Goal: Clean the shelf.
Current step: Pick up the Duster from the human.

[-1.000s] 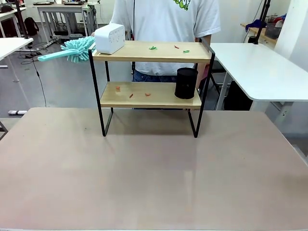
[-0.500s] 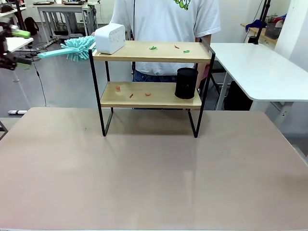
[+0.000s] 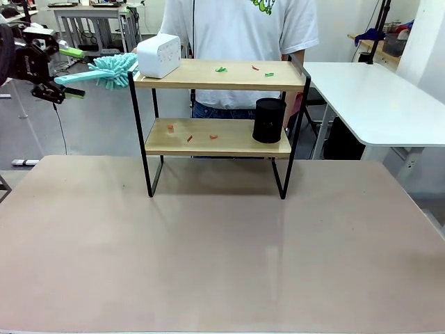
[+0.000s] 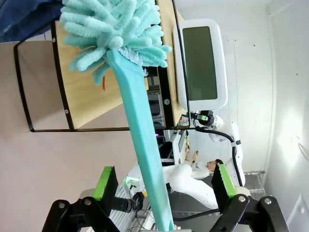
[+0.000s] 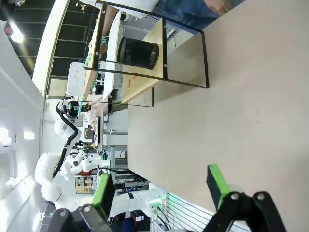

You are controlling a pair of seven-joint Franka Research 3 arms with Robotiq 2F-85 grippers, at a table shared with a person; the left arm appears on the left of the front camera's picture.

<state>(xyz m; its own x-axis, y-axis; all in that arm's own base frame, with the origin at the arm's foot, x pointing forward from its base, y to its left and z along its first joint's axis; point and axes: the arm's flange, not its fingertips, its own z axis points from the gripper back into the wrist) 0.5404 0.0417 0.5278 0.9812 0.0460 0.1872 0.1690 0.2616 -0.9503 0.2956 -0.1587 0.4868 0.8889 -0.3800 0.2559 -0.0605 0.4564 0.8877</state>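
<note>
Now the left tool (image 3: 71,72) is hanging wide open to the left of the shelf (image 3: 219,75), its green pads (image 3: 71,52) standing on either side of the handle of the teal duster (image 3: 104,72) without pinching it. The shelf is standing at the far middle of the brown surface (image 3: 222,250) before a person in a white T-shirt (image 3: 243,28), with a white box-shaped device (image 3: 158,56) sitting at the top board's left end between the duster's head and the green and red scraps (image 3: 221,69), and orange scraps (image 3: 189,138) lying left of a black cylinder (image 3: 269,120) on the lower board. The right tool (image 5: 161,186) is hanging open and empty over the surface.
</note>
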